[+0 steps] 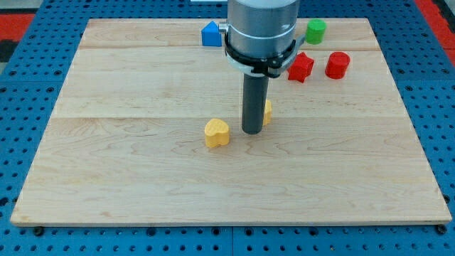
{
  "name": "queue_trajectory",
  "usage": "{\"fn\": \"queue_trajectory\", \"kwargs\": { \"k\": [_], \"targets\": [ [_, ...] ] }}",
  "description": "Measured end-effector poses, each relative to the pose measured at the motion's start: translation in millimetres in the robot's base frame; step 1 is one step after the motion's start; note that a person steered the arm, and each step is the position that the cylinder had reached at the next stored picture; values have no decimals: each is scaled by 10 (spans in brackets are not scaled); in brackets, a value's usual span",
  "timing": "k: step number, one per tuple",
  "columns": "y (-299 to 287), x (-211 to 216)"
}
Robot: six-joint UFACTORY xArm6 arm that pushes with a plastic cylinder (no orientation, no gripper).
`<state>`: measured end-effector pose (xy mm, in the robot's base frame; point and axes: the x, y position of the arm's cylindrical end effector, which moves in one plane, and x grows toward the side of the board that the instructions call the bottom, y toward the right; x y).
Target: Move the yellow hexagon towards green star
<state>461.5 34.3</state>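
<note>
My tip (253,131) rests on the wooden board near its middle. A yellow block (267,112) sits just behind the rod on its right, mostly hidden, so its shape cannot be made out; it looks to touch the rod. A yellow heart-shaped block (217,132) lies just left of the tip, a small gap apart. A green cylinder (316,30) stands at the view's top right, just right of the arm. No green star can be made out.
A blue block (210,34) sits at the view's top, left of the arm. A red star-like block (300,67) and a red cylinder (338,65) lie at the top right. The board's edge (227,222) runs along the view's bottom.
</note>
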Motion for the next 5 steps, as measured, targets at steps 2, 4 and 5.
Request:
{"fn": "queue_trajectory", "kwargs": {
  "k": [2, 4, 5],
  "targets": [
    [229, -245],
    [241, -571],
    [241, -670]
  ]
}}
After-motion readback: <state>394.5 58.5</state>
